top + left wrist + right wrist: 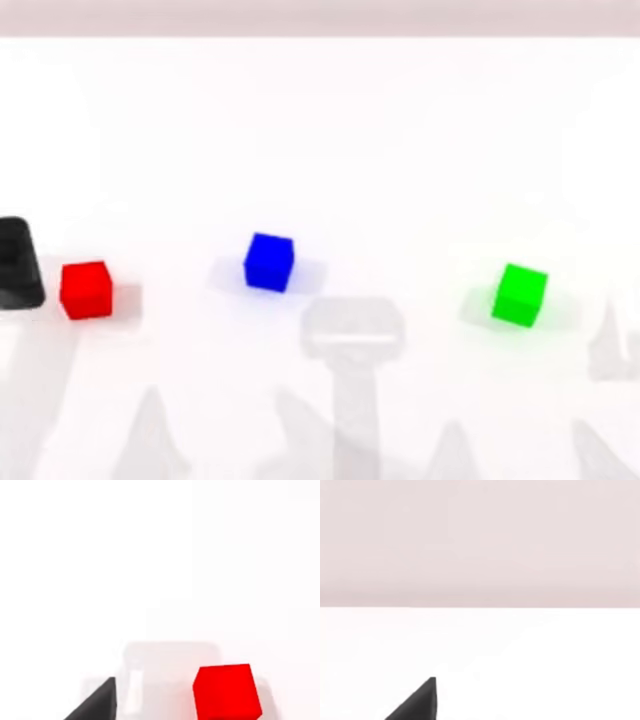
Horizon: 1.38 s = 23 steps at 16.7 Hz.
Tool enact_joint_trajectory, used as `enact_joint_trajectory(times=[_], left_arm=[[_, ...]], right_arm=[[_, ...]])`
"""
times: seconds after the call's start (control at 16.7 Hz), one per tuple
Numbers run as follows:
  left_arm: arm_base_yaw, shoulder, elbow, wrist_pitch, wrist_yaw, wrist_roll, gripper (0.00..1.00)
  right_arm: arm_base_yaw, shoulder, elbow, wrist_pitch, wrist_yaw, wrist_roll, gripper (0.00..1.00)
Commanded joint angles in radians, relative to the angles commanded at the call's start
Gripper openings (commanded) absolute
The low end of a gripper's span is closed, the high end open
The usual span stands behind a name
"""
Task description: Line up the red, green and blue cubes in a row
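While the three cubes rest apart on the white table (330,130), they form a loose line: red cube (86,290) at left, blue cube (269,262) near centre and slightly farther back, green cube (519,294) at right. Judged from this spacing, alignment is incomplete. Just left of the red cube sits the left gripper (18,263), not touching it, probably positioned for a grasp; its finger state cannot be determined. Only one dark fingertip of the right gripper (420,702) shows; state undeterminable.

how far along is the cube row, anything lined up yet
Early. Done: nothing tidy; the red cube, blue cube and green cube sit widely spaced. In hand: left gripper beside red, holding nothing. Left: gathering all three.
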Motion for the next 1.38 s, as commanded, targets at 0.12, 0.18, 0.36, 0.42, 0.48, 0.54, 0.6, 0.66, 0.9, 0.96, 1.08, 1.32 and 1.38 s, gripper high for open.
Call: enact_joint_trajectory(times=[0.12, 0.18, 0.36, 0.42, 0.48, 0.54, 0.6, 0.66, 0.9, 0.96, 1.08, 1.32, 1.38], left_arm=[[-0.012, 0.222, 0.141, -0.117, -0.001, -0.024, 1.0], [-0.018, 0.331, 0.211, -0.176, -0.002, -0.036, 1.0], [-0.036, 0.626, 0.412, -0.344, -0.003, -0.072, 1.0], [-0.042, 0.711, 0.476, -0.395, -0.003, -0.083, 1.0], [-0.047, 0.791, 0.536, -0.443, -0.003, -0.094, 1.0], [-0.052, 0.866, 0.594, -0.487, -0.003, -0.104, 1.0], [-0.056, 0.937, 0.648, -0.526, -0.003, -0.113, 1.0], [-0.06, 1.002, 0.697, -0.562, -0.003, -0.122, 1.0], [-0.07, 1.173, 0.836, -0.655, -0.001, -0.147, 1.0], [-0.071, 1.191, 0.853, -0.665, -0.001, -0.149, 1.0], [-0.071, 1.2, 0.861, -0.67, -0.001, -0.151, 1.0], [-0.066, 1.199, 0.856, -0.665, -0.001, -0.149, 1.0], [-0.067, 1.204, 0.846, -0.652, -0.001, -0.148, 1.0]], right_arm=[[0.0, 0.0, 0.0, 0.0, 0.0, 0.0, 1.0], [0.0, 0.0, 0.0, 0.0, 0.0, 0.0, 1.0], [0.0, 0.0, 0.0, 0.0, 0.0, 0.0, 1.0], [0.0, 0.0, 0.0, 0.0, 0.0, 0.0, 1.0], [0.0, 0.0, 0.0, 0.0, 0.0, 0.0, 1.0], [0.0, 0.0, 0.0, 0.0, 0.0, 0.0, 1.0], [0.0, 0.0, 0.0, 0.0, 0.0, 0.0, 1.0], [0.0, 0.0, 0.0, 0.0, 0.0, 0.0, 1.0], [0.0, 0.0, 0.0, 0.0, 0.0, 0.0, 1.0], [0.0, 0.0, 0.0, 0.0, 0.0, 0.0, 1.0], [0.0, 0.0, 0.0, 0.0, 0.0, 0.0, 1.0], [0.0, 0.0, 0.0, 0.0, 0.0, 0.0, 1.0], [0.0, 0.0, 0.0, 0.0, 0.0, 0.0, 1.0]])
